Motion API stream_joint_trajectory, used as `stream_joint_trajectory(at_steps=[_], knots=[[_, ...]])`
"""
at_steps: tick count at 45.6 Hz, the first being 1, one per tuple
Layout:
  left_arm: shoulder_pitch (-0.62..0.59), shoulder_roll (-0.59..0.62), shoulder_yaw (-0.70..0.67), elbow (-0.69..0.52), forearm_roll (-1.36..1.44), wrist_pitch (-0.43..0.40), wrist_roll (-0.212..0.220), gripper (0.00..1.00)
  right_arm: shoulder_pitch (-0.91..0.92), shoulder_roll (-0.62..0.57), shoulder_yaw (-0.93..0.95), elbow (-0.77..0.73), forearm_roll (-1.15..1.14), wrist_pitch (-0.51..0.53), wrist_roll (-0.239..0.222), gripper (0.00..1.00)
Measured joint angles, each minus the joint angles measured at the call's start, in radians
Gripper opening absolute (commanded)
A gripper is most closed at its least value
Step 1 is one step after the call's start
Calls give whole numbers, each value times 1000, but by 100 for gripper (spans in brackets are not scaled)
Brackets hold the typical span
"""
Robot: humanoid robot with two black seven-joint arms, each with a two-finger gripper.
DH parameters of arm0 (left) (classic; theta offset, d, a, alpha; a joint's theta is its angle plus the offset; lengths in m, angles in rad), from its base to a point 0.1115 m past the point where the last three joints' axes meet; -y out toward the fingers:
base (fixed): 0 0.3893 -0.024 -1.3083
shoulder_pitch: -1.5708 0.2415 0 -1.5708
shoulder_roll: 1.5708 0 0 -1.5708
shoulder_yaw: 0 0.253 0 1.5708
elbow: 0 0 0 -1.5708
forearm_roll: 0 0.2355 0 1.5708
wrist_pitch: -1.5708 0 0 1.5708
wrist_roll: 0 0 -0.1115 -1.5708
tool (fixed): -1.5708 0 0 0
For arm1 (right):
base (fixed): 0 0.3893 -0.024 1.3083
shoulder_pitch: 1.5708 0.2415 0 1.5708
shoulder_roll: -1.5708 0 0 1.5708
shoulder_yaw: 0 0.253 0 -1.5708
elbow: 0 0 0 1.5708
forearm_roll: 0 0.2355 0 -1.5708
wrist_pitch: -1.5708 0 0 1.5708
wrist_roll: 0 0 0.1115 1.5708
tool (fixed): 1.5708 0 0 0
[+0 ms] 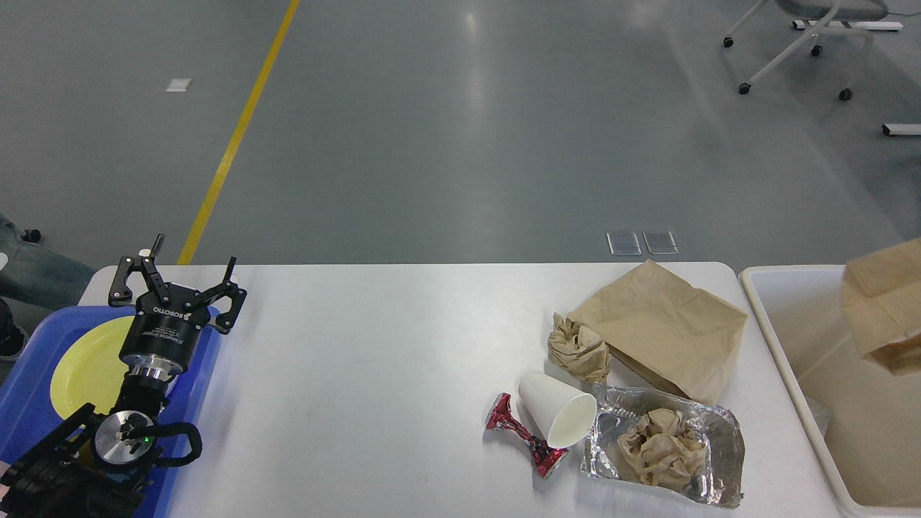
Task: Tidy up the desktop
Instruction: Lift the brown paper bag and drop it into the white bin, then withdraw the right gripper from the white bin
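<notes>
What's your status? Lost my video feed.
Left gripper open over blue tray. Right gripper out of view. Paper bag above bin. Desktop: flat bag, cup, foil tray remain.

My left arm (108,439) is matte black, built of round segments joined by a bright silver metal disc with a small green light on it. A black cable loops beside that joint. My left claw (176,277) has a black cylindrical body printed ROBOTIQ in white, and two black linkage fingers (126,277) studded with small screws.
</notes>
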Motion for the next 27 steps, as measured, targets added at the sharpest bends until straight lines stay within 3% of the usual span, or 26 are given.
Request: stream_joint_trajectory(at_steps=[5,11,20,27], knots=[[0,0,0,0,0,0,0,96,-240,-88,202,-164,-50,-3,-1,0],[0,0,0,0,0,0,0,96,-556,-85,442,-339,-75,-21,-2,0],[0,0,0,0,0,0,0,96,-1010,65,699,-639,-78,-118,-2,0],[0,0,0,0,1,0,0,96,-1231,236,772,-863,-76,-179,-1,0]])
